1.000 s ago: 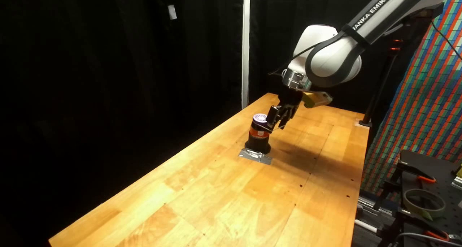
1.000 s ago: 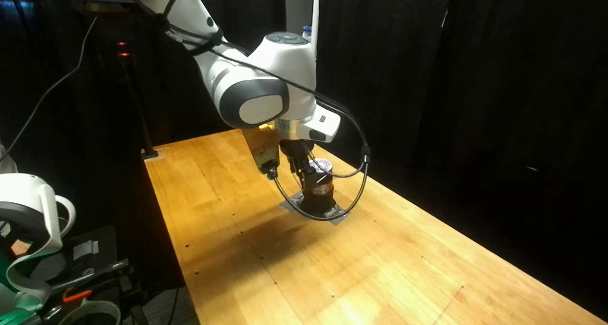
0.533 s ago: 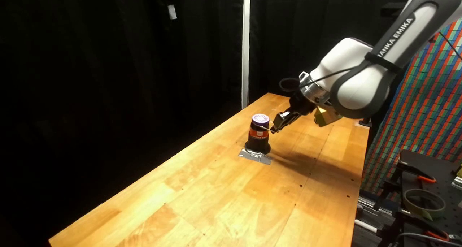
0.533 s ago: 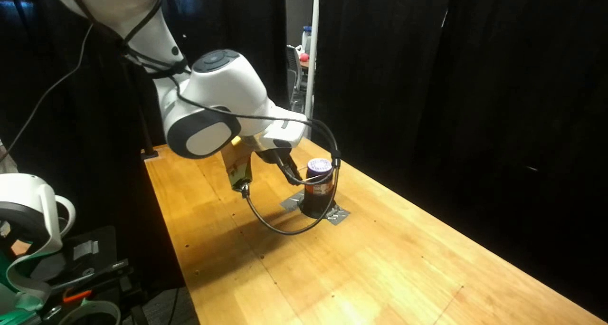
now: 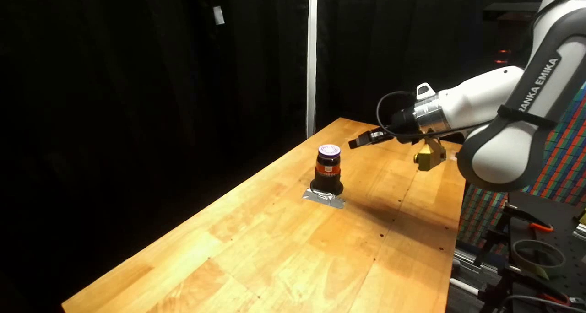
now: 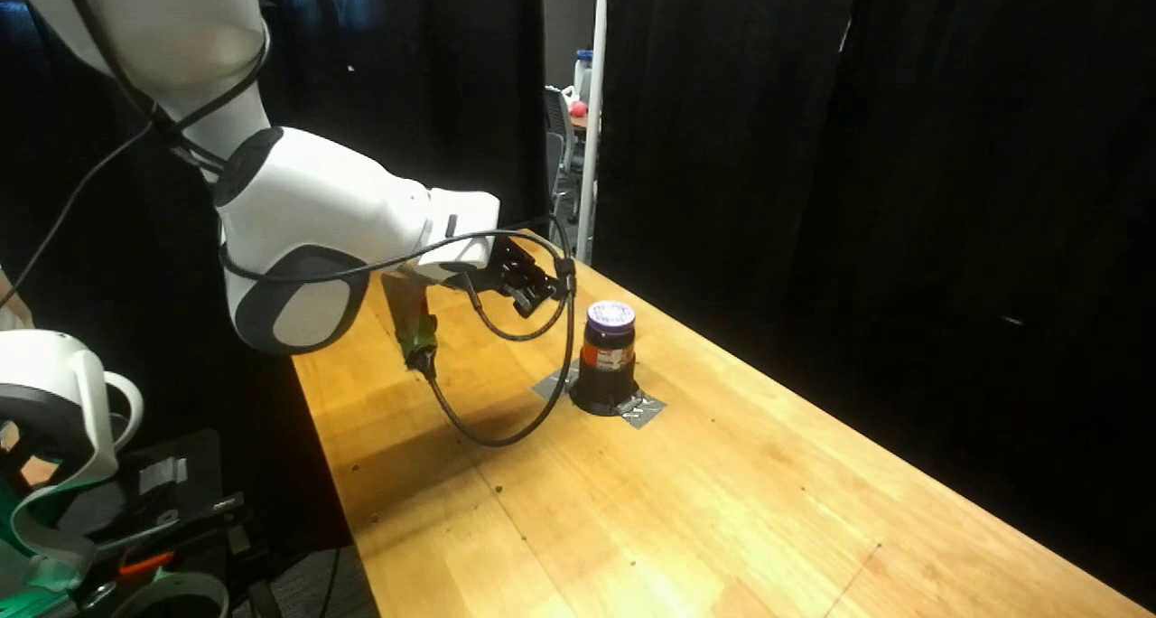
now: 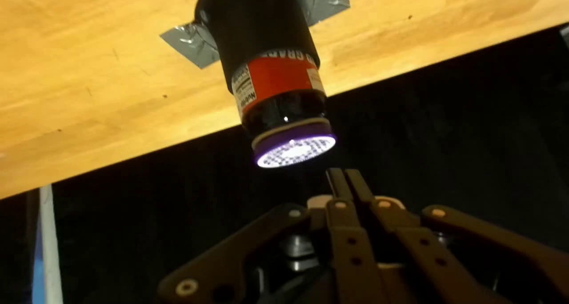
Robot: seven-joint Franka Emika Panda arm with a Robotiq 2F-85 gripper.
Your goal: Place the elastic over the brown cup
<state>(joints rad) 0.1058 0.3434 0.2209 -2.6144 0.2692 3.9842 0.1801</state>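
Wrist view, btm ctr: gripper [image 7: 343,176], fingers almost together, thin slit b/w, holding nothing I can see. Just up-left, mid frame: purple lid [image 7: 294,145], w/ tan elastic [image 7: 289,127] round it, right by its edge. That's the top of the cup [image 7: 282,86], rlly a dark jar. In both ext. views it stands up straight nr mid frame, gripper close but not touching, grey tape [image 5: 325,200] by its foot on wood table [image 5: 284,244]
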